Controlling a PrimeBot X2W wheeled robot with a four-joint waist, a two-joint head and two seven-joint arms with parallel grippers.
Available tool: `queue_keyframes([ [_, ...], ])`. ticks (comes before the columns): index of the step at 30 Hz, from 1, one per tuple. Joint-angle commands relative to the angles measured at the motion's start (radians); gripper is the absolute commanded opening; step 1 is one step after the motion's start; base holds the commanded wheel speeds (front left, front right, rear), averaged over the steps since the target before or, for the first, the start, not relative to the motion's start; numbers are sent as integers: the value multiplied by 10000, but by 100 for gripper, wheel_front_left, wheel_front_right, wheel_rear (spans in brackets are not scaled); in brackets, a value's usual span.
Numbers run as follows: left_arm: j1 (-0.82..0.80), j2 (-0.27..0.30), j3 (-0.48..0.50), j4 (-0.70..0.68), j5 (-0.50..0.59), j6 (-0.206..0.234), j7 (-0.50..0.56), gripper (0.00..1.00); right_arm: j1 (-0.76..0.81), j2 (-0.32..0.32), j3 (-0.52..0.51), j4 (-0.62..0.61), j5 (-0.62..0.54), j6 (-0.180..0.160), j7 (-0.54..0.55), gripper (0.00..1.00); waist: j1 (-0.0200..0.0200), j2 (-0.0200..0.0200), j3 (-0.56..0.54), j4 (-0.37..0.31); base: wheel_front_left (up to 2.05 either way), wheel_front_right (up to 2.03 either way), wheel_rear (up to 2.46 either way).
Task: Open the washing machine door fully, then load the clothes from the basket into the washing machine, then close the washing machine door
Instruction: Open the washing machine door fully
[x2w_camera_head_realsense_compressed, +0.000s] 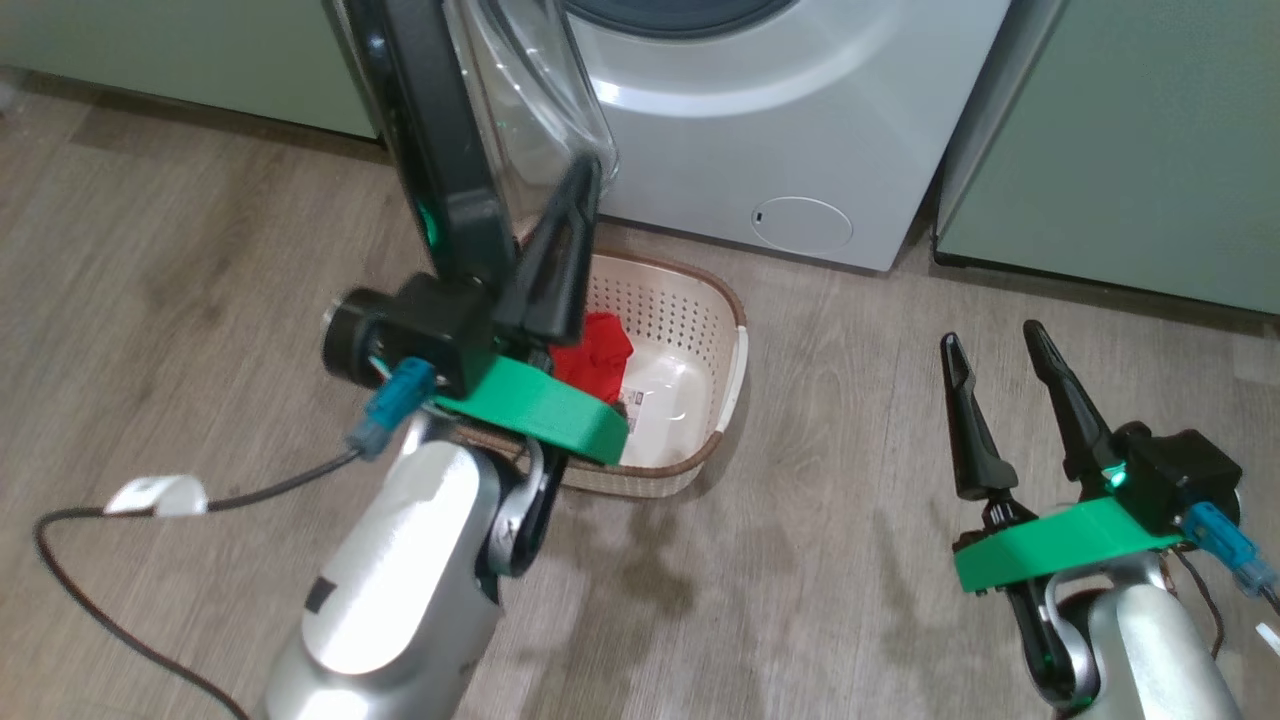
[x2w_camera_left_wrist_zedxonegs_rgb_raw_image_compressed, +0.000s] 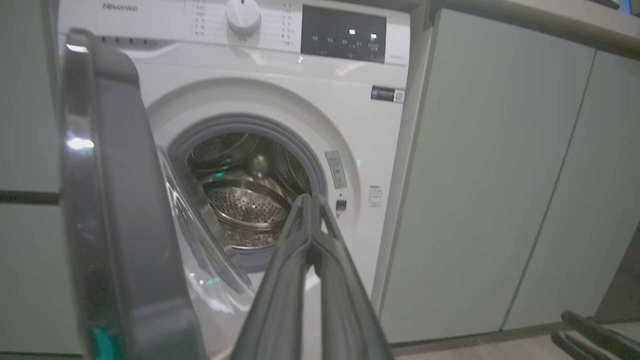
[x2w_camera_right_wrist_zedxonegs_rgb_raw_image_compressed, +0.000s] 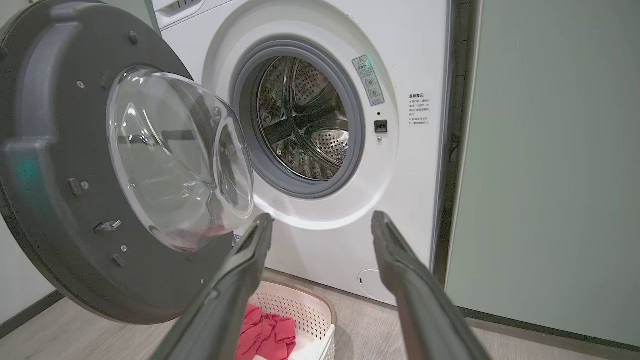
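Observation:
The washing machine door (x2w_camera_head_realsense_compressed: 440, 150) stands swung open to the left of the white washing machine (x2w_camera_head_realsense_compressed: 800, 130), with its glass porthole (x2w_camera_right_wrist_zedxonegs_rgb_raw_image_compressed: 175, 155) bulging toward the steel drum (x2w_camera_right_wrist_zedxonegs_rgb_raw_image_compressed: 305, 115). My left gripper (x2w_camera_head_realsense_compressed: 565, 235) is shut with nothing between its fingers, and it sits right beside the door's inner face and glass; I cannot tell if it touches. On the floor below the door sits the basket (x2w_camera_head_realsense_compressed: 705, 320), holding the red clothes (x2w_camera_head_realsense_compressed: 598, 352). My right gripper (x2w_camera_head_realsense_compressed: 990, 335) hangs open and empty over the floor, to the right of the basket.
Pale green cabinets (x2w_camera_head_realsense_compressed: 1120, 150) flank the machine on both sides. A black cable (x2w_camera_head_realsense_compressed: 90, 590) with a white tag (x2w_camera_head_realsense_compressed: 155, 495) hangs above the wooden floor at the left. The round white flap (x2w_camera_head_realsense_compressed: 800, 223) is low on the machine's front.

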Motion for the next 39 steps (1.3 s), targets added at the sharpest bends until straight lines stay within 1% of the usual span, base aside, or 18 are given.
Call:
queue_keyframes([
  [1, -211, 131, 152, 45, -153, -36, -48, 0, -467, 57, 229, -280, 46, 0, -120, 100, 0, 0, 54, -62, 0, 0, 0],
  [3, -160, 131, 26, 449, -378, -68, -48, 0, -504, 57, 222, -276, 44, 0, -129, 100, 0, 0, 110, -116, 0, 0, 0],
  [8, -173, 131, -19, 1136, -430, -62, -48, 0, -577, 57, 208, -244, 49, 0, -153, 100, 0, 0, 186, -188, 0, 0, 0],
  [12, -123, 131, 215, 1701, -591, 22, -48, 0, -616, 57, 192, -200, 78, 0, -179, 100, 0, 0, 215, -228, 0, 0, 0],
  [19, -95, 131, 589, 2458, -529, 86, -48, 0, -620, 57, 121, -160, 90, 0, -202, 100, 0, 0, 254, -153, 0, 0, 0],
  [28, 26, 131, 1209, 2707, -397, 8, -48, 0, -603, 57, 88, -179, 51, 0, -152, 100, 0, 0, 275, 87, 0, 0, 0],
  [39, 177, 131, 2101, 2710, -132, -140, -48, 0, -525, 57, 3, -358, -176, 0, 100, 100, 0, 0, 421, 856, 0, 0, 0],
])
